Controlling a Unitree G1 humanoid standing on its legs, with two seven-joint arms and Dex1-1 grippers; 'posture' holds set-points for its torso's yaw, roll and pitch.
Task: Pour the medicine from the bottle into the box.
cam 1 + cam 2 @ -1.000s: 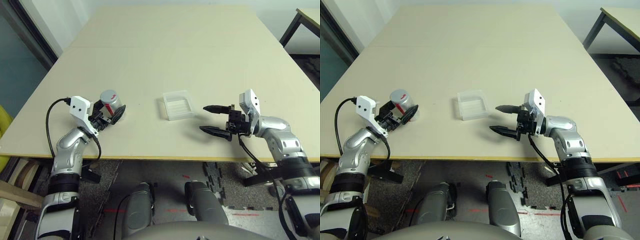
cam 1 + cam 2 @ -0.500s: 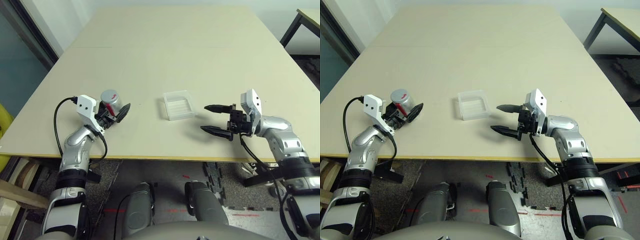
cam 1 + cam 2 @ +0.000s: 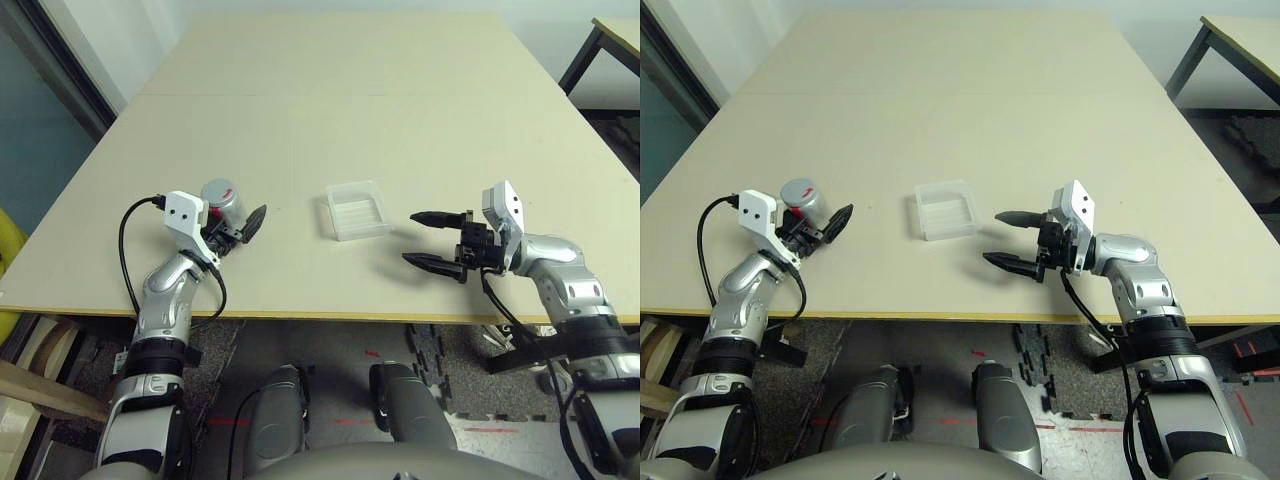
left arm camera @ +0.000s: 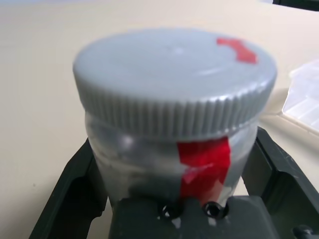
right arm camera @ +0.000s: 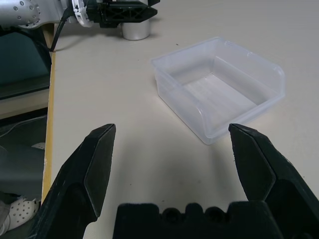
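Bottle (image 3: 222, 200) stands capped between the spread fingers of my left hand (image 3: 238, 226); my right hand (image 3: 428, 239) released beside box (image 3: 357, 209).

No legible text, label, brand name, number or sign appears on any surface. The only marking is plain red tape on the bottle (image 4: 174, 129): one strip (image 4: 205, 162) runs down its side below the ribbed grey screw cap (image 4: 169, 79), and a smaller red patch (image 4: 238, 50) sits on the cap's top near its edge. Neither piece carries letters or figures. The clear plastic box (image 3: 357, 209), beside the bottle, bears no print.
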